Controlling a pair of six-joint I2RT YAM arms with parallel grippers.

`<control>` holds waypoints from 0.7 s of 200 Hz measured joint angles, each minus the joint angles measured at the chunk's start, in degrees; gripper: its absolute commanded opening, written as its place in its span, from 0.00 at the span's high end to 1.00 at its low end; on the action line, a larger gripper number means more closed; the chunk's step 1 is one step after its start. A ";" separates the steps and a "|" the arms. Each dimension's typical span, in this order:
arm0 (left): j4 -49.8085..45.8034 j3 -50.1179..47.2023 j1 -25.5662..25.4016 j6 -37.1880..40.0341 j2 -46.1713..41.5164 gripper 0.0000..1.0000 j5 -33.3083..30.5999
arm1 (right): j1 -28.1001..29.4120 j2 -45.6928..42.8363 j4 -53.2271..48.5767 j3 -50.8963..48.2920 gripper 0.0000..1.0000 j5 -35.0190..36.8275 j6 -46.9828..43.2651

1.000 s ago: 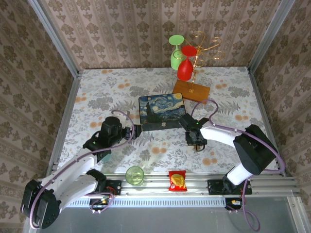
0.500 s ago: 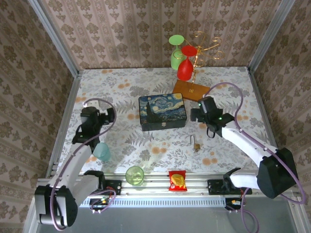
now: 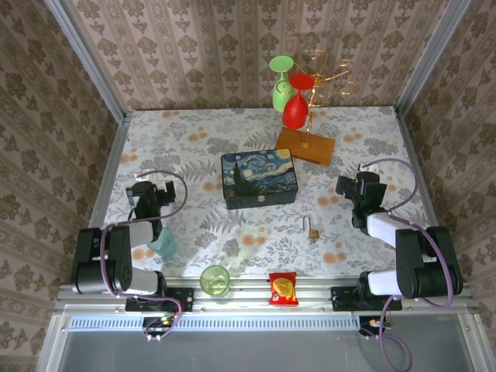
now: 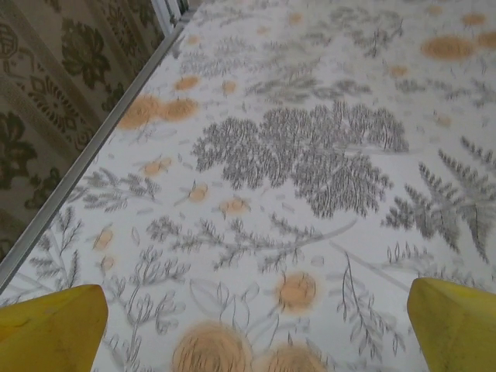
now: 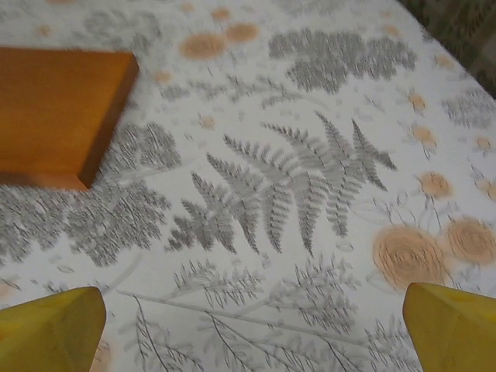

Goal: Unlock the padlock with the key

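Padlock [image 3: 312, 231] lies near-right of painted box [image 3: 259, 178] (shackle state unreadable). Left gripper [image 4: 252, 325] and right gripper [image 5: 249, 325] both spread wide, well apart from it.

Lab test booth — wallpapered panels [image 3: 194, 54], aluminium rail [image 3: 248, 296]

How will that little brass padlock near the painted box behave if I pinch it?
The tiny brass-gold padlock with a thin silver shackle looks rigid metal, probably dense for its size. Lying flat, it should slide, not roll. Being so small, it may slip.
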 measured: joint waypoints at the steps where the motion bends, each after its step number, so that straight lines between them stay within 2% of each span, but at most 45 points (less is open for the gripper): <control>1: 0.22 0.00 0.00 0.00 0.20 0.00 0.09 | 0.00 0.07 0.33 -0.09 0.02 -0.11 0.00; 19: 7.04 0.02 -0.07 0.07 6.03 0.00 1.86 | 0.00 2.75 9.86 -2.21 0.03 -1.88 -0.83; 43: 9.35 -0.04 -0.17 0.11 7.87 0.00 2.80 | 0.24 8.35 17.25 -3.30 0.00 -4.11 -1.90; 140: 10.56 0.83 -2.21 1.36 7.89 0.00 1.90 | 1.66 9.53 18.71 -2.01 0.00 -5.49 -4.28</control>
